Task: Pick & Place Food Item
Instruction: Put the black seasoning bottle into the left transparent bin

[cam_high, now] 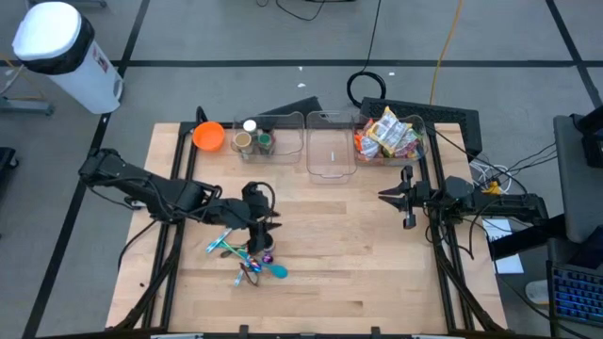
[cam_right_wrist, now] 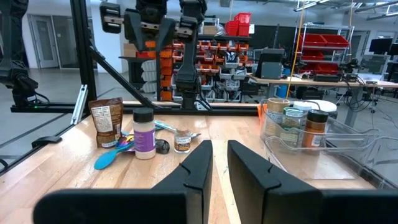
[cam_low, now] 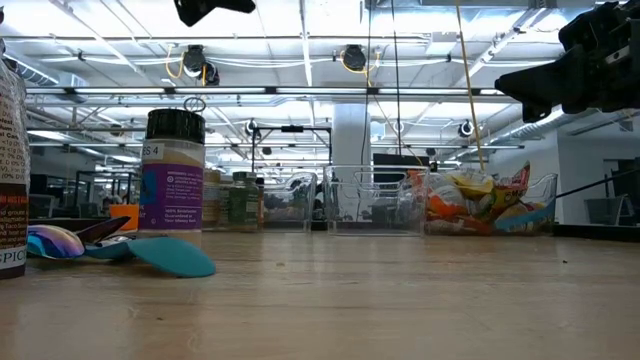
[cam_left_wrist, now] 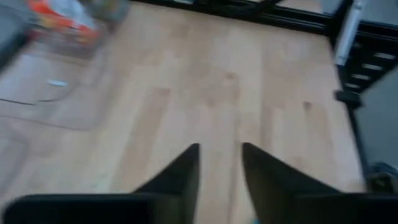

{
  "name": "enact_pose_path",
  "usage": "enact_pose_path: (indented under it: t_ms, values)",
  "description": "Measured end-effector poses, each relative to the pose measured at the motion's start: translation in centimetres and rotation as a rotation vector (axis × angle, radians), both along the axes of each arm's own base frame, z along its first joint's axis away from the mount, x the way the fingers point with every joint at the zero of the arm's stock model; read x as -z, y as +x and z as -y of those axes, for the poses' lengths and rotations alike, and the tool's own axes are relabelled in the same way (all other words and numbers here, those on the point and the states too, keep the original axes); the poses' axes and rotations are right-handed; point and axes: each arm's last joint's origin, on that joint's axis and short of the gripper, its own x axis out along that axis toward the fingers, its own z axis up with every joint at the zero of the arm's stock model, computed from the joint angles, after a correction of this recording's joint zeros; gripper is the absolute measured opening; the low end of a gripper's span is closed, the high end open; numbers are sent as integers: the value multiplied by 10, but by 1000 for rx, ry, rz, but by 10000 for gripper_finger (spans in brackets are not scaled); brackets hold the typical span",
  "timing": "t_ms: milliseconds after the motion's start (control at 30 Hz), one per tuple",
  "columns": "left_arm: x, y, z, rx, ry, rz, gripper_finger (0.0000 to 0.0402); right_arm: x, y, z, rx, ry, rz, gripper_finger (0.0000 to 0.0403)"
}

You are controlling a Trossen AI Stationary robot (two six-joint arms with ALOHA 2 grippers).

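Note:
A brown pouch [cam_right_wrist: 106, 121], a black-capped jar with a purple label [cam_right_wrist: 143, 134], a small jar [cam_right_wrist: 182, 141] and coloured spoons [cam_right_wrist: 112, 158] sit together on the wooden table, left of its middle [cam_high: 247, 256]. My left gripper [cam_high: 267, 218] hangs well above the far edge of this cluster. It is open and empty in the left wrist view [cam_left_wrist: 221, 155]. My right gripper [cam_high: 386, 196] waits above the table's right part, pointing left. Its fingers [cam_right_wrist: 219, 149] stand a narrow gap apart and hold nothing.
Three clear bins line the far edge: one with spice jars [cam_high: 256, 139], one with nothing in it [cam_high: 330, 151], one with snack packets [cam_high: 386, 137]. An orange bowl [cam_high: 208, 137] sits at the far left. Bare wood lies between the two grippers [cam_high: 330, 226].

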Motion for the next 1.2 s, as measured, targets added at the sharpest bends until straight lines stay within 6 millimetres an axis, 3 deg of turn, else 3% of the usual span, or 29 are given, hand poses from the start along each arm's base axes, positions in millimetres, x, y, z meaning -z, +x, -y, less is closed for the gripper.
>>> enact_pose_path:
  t_ms: [100, 167, 300, 433, 600, 1000, 1200]
  values:
    - [0, 0, 2, 50, -57, -15, 38, 0, 0, 0, -1, 0, 0, 43]
    - [1, -1, 4, 83, -109, -28, 11, 0, 0, 0, 0, 0, 0, 43]
    - [1, -2, 10, 147, -183, -53, 26, 0, 0, 0, 0, 0, 0, 43]
    - [9, 4, 12, 89, -221, -86, 44, 0, 0, 0, 0, 0, 0, 43]
    - [21, 12, 15, 37, -303, -139, 99, 0, 0, 0, 0, 0, 0, 43]
    - [26, 9, 15, -2, -376, -217, 308, 0, 0, 0, 0, 0, 0, 43]
    - [35, -1, 10, -96, -317, -337, 353, 0, 0, 0, 0, 0, 0, 43]
